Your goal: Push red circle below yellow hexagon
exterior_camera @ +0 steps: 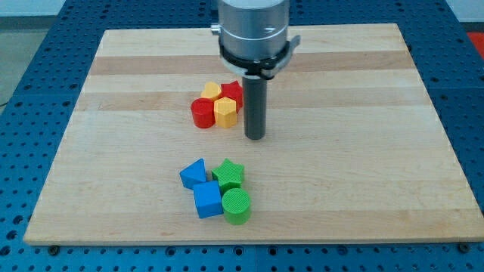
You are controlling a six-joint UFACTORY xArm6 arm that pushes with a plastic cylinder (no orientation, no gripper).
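One camera view, looking down at a slant on a pale wooden board [340,151] laid on a blue perforated table [469,83].

The arm's grey cylindrical housing [253,30] entered from the top centre of the frame. A straight dark rod [255,106] hung from it. The tip [255,138] rested at board level near frame centre, just right of the upper cluster of blocks. The rod carried no jaws and had hold of nothing; whether it touched the nearest block could not be told.

Upper cluster, just left of the rod:
- red circle [203,113], a short upright cylinder, at the cluster's left edge. Round in plan, so no long axis and no facing could be read; its flat top faced up.
- yellow hexagon [225,112], immediately right of the red circle, the two touching or nearly so. It sat level with the red circle, not above it in the frame.
- a second yellow block [211,91], behind these toward the frame top; shape unclear.
- a second red block [232,91], beside that one and partly hidden by the yellow hexagon; star-shaped.

Lower cluster, lower centre of the frame, well apart from the tip:
- blue triangle [193,174], at left.
- green star [228,174], at right.
- blue cube [207,200], below the triangle.
- green circle [236,205], at the lower right, touching the cube.
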